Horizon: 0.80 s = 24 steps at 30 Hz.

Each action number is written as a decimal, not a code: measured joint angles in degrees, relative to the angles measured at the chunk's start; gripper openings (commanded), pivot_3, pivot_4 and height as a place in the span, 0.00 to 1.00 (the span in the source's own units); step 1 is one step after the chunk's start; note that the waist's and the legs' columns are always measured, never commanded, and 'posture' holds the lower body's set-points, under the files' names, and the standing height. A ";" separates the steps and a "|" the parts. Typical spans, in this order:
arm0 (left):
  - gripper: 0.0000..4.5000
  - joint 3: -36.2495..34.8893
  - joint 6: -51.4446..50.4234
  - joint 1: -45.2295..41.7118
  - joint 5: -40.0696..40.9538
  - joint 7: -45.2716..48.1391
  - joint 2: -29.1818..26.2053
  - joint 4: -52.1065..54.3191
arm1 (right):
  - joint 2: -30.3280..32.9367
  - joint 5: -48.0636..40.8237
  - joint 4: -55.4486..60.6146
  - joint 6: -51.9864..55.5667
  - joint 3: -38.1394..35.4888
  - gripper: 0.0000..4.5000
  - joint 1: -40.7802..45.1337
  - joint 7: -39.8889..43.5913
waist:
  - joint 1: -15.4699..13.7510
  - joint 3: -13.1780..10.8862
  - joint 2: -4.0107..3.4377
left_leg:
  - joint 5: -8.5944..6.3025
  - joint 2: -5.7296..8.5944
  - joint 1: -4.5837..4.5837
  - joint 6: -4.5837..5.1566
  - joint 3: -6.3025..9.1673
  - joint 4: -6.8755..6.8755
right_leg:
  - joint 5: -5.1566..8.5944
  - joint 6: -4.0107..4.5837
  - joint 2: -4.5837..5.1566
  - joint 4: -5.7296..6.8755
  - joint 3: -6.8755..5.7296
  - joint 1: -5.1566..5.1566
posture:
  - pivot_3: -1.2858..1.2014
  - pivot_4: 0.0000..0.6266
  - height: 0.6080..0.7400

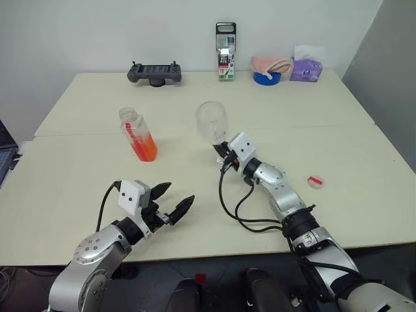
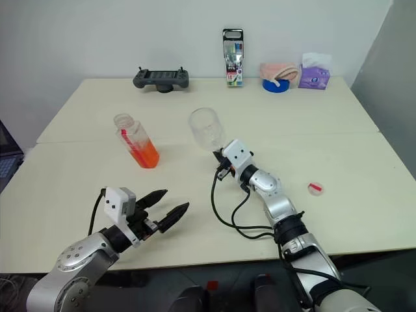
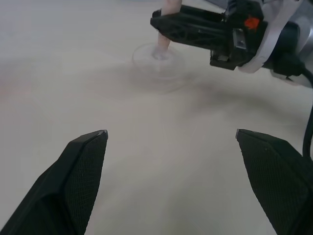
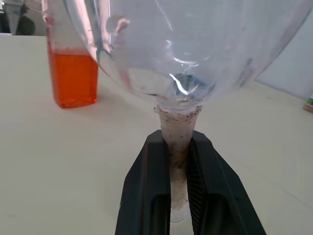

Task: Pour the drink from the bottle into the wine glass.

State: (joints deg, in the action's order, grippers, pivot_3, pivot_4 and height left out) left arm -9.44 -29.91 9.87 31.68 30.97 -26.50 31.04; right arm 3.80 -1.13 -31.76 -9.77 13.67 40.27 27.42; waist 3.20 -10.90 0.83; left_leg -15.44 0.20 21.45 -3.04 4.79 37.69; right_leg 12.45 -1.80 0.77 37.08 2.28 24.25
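The right gripper (image 4: 178, 196) is clamped on the stem of the wine glass (image 1: 212, 121), which is held upright in the air near the middle of the table (image 1: 338, 149), its bowl empty. The bottle (image 1: 138, 134) stands uncapped to the robot's left of the glass, apart from it, with the drink (image 1: 144, 148) filling its lower part (roughly half). The left gripper (image 1: 172, 201) hovers near the table's front edge, jaws spread wide, holding nothing.
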 measured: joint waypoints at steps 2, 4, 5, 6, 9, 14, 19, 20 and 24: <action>1.00 0.00 0.00 0.73 0.04 0.26 -0.03 -0.01 | -0.26 0.43 0.19 -0.16 0.22 0.03 -0.45 0.25 | 0.01 0.00 0.00 | 0.00 0.00 0.00 0.00 0.00 0.00 | 0.00 0.00 0.00 0.00 0.01 0.00 | 0.52 0.24 1.00; 1.00 0.01 0.00 1.14 0.02 0.88 -0.21 -0.13 | -0.13 2.30 0.29 -0.61 1.36 0.03 -0.99 0.42 | 0.01 0.00 0.00 | 0.00 0.01 -0.01 0.00 -0.01 0.00 | 0.00 0.00 0.00 0.00 0.01 -0.01 | 0.52 0.24 1.00; 1.00 0.00 0.01 1.19 -0.01 1.04 -0.38 -0.29 | -0.22 2.83 0.29 -0.51 1.80 0.03 -1.41 0.73 | 0.02 0.00 0.00 | 0.00 0.01 -0.01 0.00 -0.01 0.00 | 0.00 0.00 0.00 0.00 0.01 -0.01 | 0.52 0.24 1.00; 1.00 0.01 0.01 1.15 -0.02 1.05 -0.40 -0.41 | -0.36 2.86 0.29 -0.27 1.97 0.03 -1.64 1.03 | 0.01 0.00 0.00 | 0.00 0.01 -0.01 0.00 0.00 0.00 | 0.00 0.00 0.00 0.00 0.01 -0.01 | 0.52 0.24 1.00; 1.00 -0.01 0.01 0.66 -0.01 1.04 -0.42 -1.10 | -1.95 1.72 0.29 0.47 0.69 0.03 -2.52 1.15 | 0.01 0.00 0.00 | 0.00 0.01 0.00 0.00 0.00 0.00 | 0.00 0.00 0.00 0.00 0.01 0.00 | 0.52 0.24 1.00; 1.00 -0.08 0.01 0.38 0.01 1.04 -0.75 -1.31 | -2.19 0.41 -0.24 0.14 -1.81 0.03 -2.95 0.02 | -0.01 0.01 0.01 | 0.00 0.01 -0.01 0.00 -0.01 0.00 | 0.00 0.00 0.01 -0.01 0.01 -0.01 | 0.52 0.24 1.00; 1.00 -0.04 0.01 -0.51 -0.01 1.01 -0.73 -1.58 | -1.40 0.30 -0.88 0.07 -2.79 0.03 -5.09 -0.24 | 0.00 0.02 0.02 | 0.00 0.01 -0.09 0.00 -0.04 0.00 | 0.00 0.00 0.01 0.02 0.04 -0.06 | 0.52 0.24 1.00; 1.00 -0.03 0.01 -0.74 -0.01 1.00 -0.73 -1.75 | -1.41 0.31 -0.74 0.27 -2.80 0.03 -5.32 -0.24 | 0.01 0.04 0.05 | -0.01 0.01 -0.14 0.00 -0.04 -0.02 | 0.00 0.00 0.01 0.02 0.04 -0.11 | 0.52 0.24 1.00; 1.00 -0.01 0.02 -0.79 -0.05 1.00 -0.73 -2.35 | -1.73 -0.14 0.10 1.98 -3.06 0.03 -6.06 0.03 | -0.01 0.13 0.20 | -0.01 0.01 -0.39 0.00 -0.15 -0.19 | 0.02 0.00 0.01 -0.01 0.14 -0.23 | 0.52 0.24 1.00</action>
State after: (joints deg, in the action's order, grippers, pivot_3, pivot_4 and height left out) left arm -9.45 -29.89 9.08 31.64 31.96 -27.23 28.70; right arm 2.07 -1.28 -31.66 -7.79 10.61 34.20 27.45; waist 3.19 -10.77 1.03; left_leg -15.45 0.21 21.06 -3.04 4.64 37.49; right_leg 12.46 -1.80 0.78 37.07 2.42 24.02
